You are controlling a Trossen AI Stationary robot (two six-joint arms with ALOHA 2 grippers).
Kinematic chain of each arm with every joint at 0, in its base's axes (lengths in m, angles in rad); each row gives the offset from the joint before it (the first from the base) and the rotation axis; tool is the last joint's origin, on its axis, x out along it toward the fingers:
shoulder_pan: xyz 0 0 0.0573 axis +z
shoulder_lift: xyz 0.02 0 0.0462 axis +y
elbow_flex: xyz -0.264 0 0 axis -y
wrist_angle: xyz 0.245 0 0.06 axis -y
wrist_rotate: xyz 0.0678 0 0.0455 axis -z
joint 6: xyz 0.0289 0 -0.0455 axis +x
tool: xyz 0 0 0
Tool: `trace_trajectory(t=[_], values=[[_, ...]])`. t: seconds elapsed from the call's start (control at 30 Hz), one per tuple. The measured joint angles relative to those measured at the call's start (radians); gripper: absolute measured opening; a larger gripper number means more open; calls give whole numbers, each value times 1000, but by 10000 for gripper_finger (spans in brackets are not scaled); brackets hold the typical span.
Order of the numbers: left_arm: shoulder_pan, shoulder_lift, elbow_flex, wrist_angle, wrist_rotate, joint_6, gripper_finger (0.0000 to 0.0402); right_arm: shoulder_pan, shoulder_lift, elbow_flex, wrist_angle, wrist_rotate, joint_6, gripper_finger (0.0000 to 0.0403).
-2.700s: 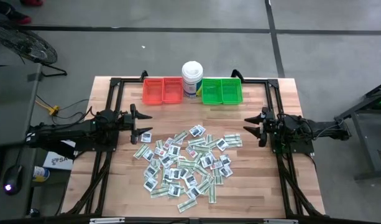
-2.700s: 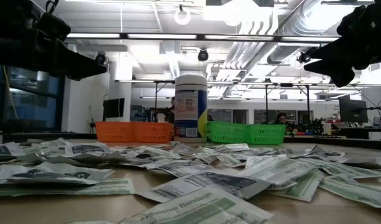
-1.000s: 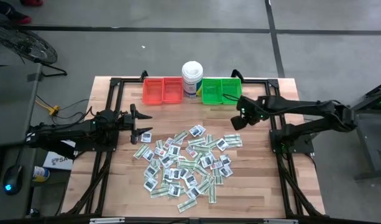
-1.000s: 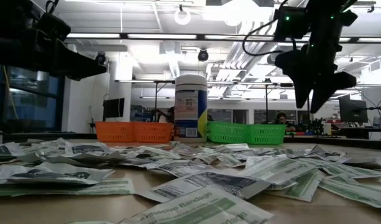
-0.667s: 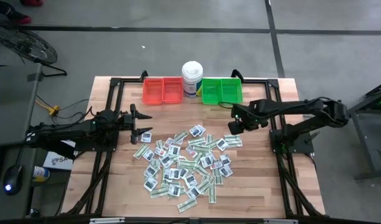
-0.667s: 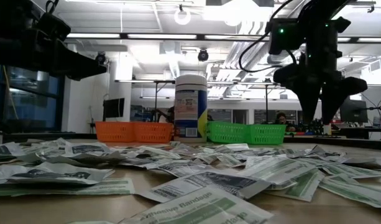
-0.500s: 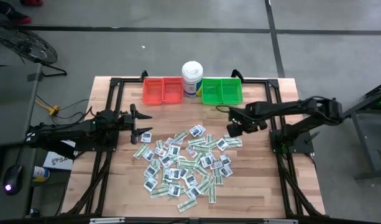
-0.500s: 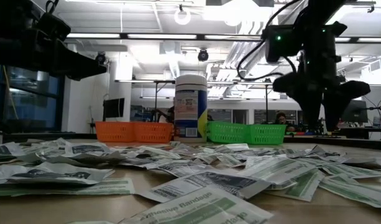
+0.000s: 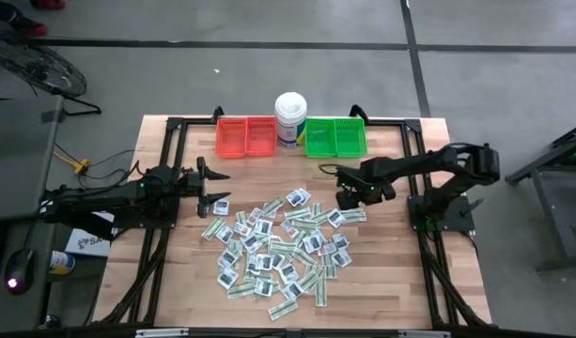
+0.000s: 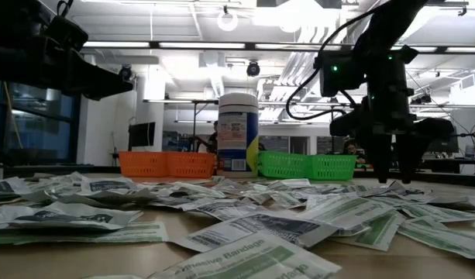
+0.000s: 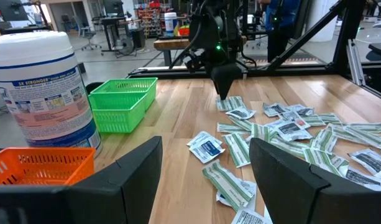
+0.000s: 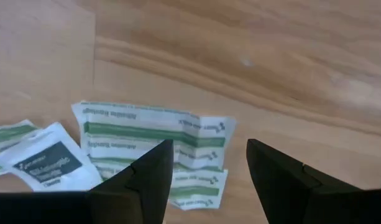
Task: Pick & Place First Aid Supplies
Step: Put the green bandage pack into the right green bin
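Right end effector (image 9: 342, 200), open above a green-and-white strip (image 12: 154, 134), upper right of pile: we lower squarely, closing on one strip only.

One camera hangs above me, looking straight down on the whole surface (image 9: 381, 272). Another sits at surface height, staring level across the packets (image 10: 245, 225) toward the white tub (image 10: 238, 132) and the room beyond. My left wrist camera looks across the scattered packets to my right arm (image 11: 212, 37) — my right wrist camera is pressed close, facing down on a green-striped strip (image 12: 154, 134).
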Motion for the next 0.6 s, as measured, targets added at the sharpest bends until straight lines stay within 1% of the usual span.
trace_trajectory(t=[0.43, 0.5, 0.6], values=[[0, 0, 0, 0, 0, 0, 238, 0, 73, 4, 20, -5, -1, 195], [0, 0, 0, 0, 0, 0, 238, 0, 79, 4, 23, -7, -1, 187], [0, 0, 0, 0, 0, 0, 238, 0, 84, 4, 29, -12, -2, 165]])
